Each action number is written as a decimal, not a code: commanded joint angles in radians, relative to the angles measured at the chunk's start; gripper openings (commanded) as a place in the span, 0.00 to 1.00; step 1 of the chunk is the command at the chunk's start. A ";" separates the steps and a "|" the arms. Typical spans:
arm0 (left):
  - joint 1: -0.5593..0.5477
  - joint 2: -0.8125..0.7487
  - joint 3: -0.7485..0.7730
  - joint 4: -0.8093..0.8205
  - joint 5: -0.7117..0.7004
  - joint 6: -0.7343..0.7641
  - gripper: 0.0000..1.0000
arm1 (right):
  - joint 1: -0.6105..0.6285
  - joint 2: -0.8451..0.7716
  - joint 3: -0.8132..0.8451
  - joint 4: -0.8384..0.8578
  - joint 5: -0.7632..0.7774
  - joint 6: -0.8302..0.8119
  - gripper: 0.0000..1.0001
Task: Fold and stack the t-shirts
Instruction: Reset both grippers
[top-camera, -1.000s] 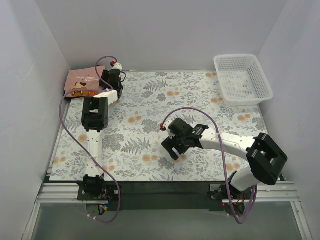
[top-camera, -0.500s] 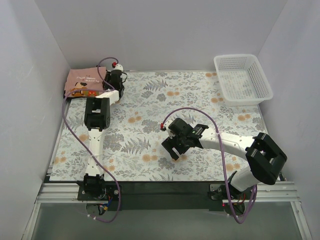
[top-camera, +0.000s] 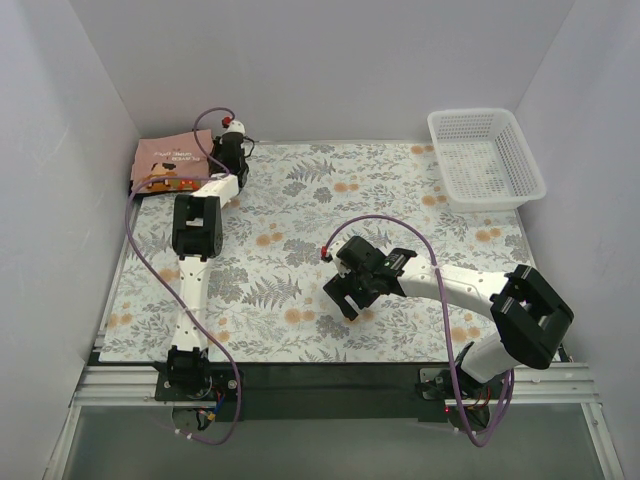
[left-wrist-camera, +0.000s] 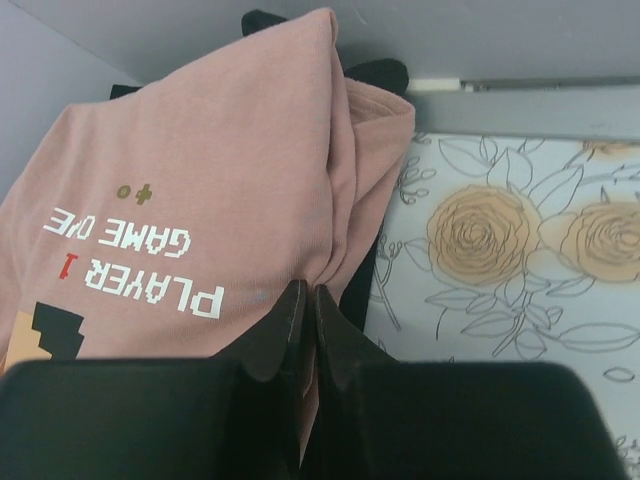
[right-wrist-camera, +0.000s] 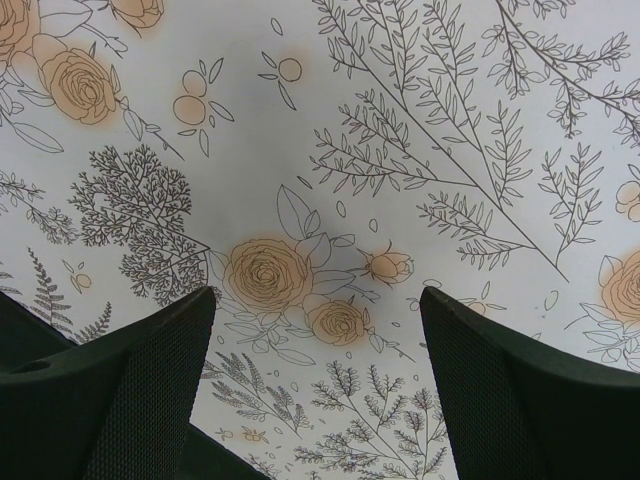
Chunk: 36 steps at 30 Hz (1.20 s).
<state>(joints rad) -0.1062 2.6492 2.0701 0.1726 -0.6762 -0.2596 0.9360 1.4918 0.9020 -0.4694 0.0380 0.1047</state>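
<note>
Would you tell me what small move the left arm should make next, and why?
Probably open the left pincer and release: it is shut on an edge of the pink t-shirt, which already lies folded atop the black t-shirt.

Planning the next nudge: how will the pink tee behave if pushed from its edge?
Likely floppy: the pink tee creases and bunches near the left gripper. It would probably ruck up rather than slide whole, perhaps dragging the black tee under it.
</note>
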 joint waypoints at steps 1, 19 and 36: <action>0.010 0.015 0.099 -0.048 0.046 -0.052 0.00 | -0.006 -0.001 0.011 0.000 0.000 -0.007 0.89; -0.010 -0.474 -0.284 -0.131 0.371 -0.512 0.72 | -0.057 -0.172 0.008 -0.014 0.176 0.065 0.91; -0.046 -1.803 -1.085 -0.559 0.559 -0.922 0.82 | -0.206 -0.783 -0.009 -0.127 0.650 0.133 0.98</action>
<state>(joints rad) -0.1535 1.0264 1.0855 -0.1806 -0.0128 -1.1610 0.7349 0.8009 0.9012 -0.5877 0.5323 0.2226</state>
